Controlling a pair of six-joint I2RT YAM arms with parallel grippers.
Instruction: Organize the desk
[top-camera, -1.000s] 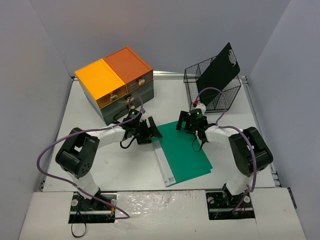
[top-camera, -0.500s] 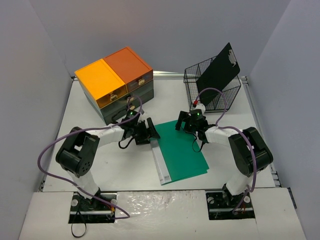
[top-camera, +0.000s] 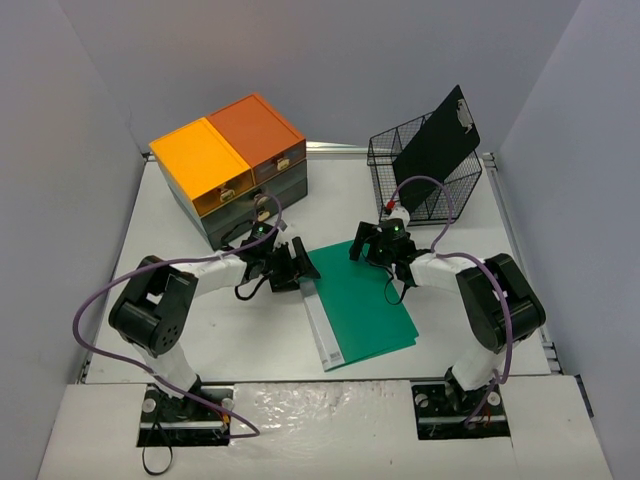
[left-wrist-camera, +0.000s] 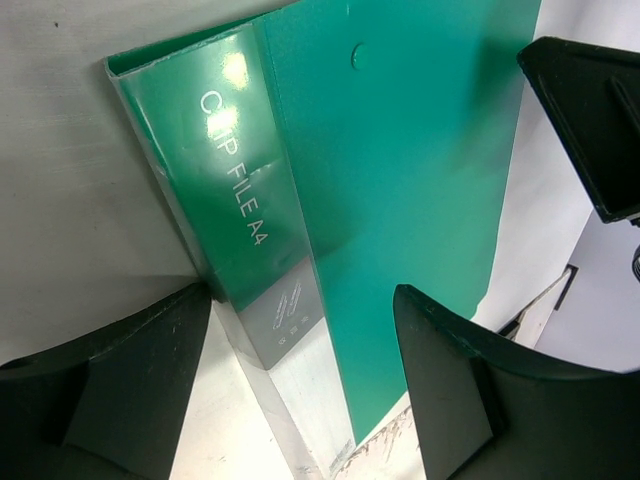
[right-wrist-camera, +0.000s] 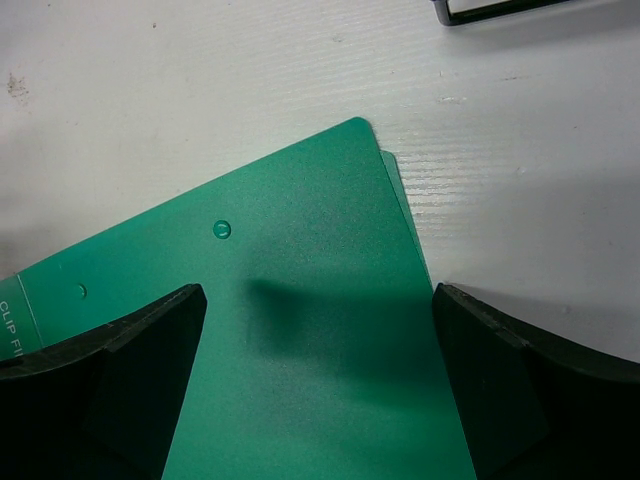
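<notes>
A green clip file (top-camera: 365, 305) with a clear spine lies flat on the white desk (top-camera: 200, 320), in the middle. My left gripper (top-camera: 297, 262) is at the file's far left corner. In the left wrist view it (left-wrist-camera: 300, 385) is open, with one finger on each side of the spine of the file (left-wrist-camera: 400, 150), which is marked "CLIP FILE A4". My right gripper (top-camera: 368, 246) is at the file's far edge. In the right wrist view it (right-wrist-camera: 320, 390) is open, low over the far corner of the file (right-wrist-camera: 300, 320).
An orange-topped dark green drawer chest (top-camera: 230, 165) stands at the back left. A black wire basket (top-camera: 425, 185) at the back right holds a black clipboard (top-camera: 437, 140) leaning upright. The basket's base edge (right-wrist-camera: 490, 8) shows just beyond the file.
The green file has slid and turned a little to the left on the desk. Both grippers have stayed open at its far edge and shifted only slightly.
</notes>
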